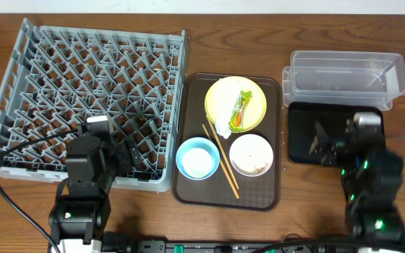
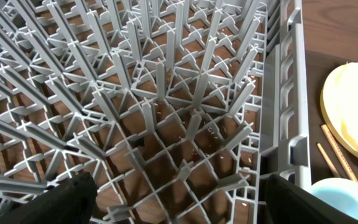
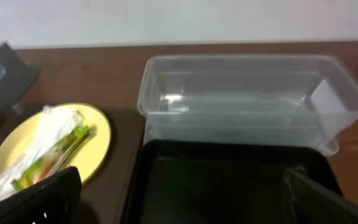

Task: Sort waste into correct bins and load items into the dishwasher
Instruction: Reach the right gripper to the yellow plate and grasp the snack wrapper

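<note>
1. Before lifting any dish, clear the waste: start with the wrapper [image 1: 240, 111], resting partly on the napkin [image 1: 223, 125] atop the plate [image 1: 255, 95], on the brown tray [image 1: 188, 190] at mid-table.
2. Use the right gripper [image 1: 323, 144], the one nearer the bins; come down from above, pinch the wrapper across its narrow width, and avoid catching the napkin underneath.
3. Lift straight up before swinging across to the tub [image 1: 346, 74] or black tray [image 1: 301, 133], set one behind the other at the right; choice of bin for each kind of waste hard to judge from here.
4. Leave the blue bowl [image 1: 197, 158], the white bowl [image 1: 251, 154] with its brownish scraps, and the chopsticks [image 1: 220, 160] between them for later.
5. Right gripper: jaws spread wide, empty, hovering over the black tray, facing the tub, plate off to its left.
6. Left gripper [image 1: 131, 151]: jaws likewise wide apart, holding nothing, hanging over the near right corner of the rack [image 1: 83, 70], angled down at the pegs.
</note>
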Available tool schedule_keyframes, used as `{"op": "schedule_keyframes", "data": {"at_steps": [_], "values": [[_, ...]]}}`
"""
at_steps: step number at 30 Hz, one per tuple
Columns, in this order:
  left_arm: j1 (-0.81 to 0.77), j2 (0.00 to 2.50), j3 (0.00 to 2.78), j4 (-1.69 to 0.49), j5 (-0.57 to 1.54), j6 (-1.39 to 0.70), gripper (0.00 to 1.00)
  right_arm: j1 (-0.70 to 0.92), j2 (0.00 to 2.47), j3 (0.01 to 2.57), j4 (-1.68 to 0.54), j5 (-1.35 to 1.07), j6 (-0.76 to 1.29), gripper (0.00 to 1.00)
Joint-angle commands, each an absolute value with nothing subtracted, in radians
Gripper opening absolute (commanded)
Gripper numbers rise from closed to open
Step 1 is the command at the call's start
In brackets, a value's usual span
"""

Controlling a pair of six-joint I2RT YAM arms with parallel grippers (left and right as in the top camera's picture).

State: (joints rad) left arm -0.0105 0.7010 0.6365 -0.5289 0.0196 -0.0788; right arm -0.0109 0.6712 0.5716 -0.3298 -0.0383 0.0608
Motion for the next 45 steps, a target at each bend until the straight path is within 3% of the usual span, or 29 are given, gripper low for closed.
{"op": "schedule_keyframes", "data": {"at_steps": [1, 4, 17, 25, 35, 45], "values": [[-0.010, 0.701, 0.662, -0.535, 0.018, -0.088, 0.89, -0.002, 0.811, 0.733, -0.417, -0.096, 0.073, 0.99], [-0.010, 0.701, 0.662, -0.534, 0.017, -0.088, 0.89, -0.002, 0.916, 0.846, -0.503, -0.105, 0.073, 0.99], [-0.010, 0.701, 0.662, -0.534, 0.017, -0.088, 0.89, 0.018, 1.068, 0.857, -0.422, -0.275, 0.088, 0.99], [-0.010, 0.701, 0.662, -0.532, 0.017, -0.088, 0.89, 0.171, 1.164, 0.972, -0.461, -0.232, 0.105, 0.99], [-0.010, 0.701, 0.662, -0.530, 0.017, -0.088, 0.89, 0.313, 1.496, 1.311, -0.622, -0.164, 0.165, 0.99], [-0.010, 0.702, 0.662, -0.531, 0.017, -0.088, 0.89, 0.387, 1.794, 1.402, -0.622, -0.101, 0.364, 0.87]]}}
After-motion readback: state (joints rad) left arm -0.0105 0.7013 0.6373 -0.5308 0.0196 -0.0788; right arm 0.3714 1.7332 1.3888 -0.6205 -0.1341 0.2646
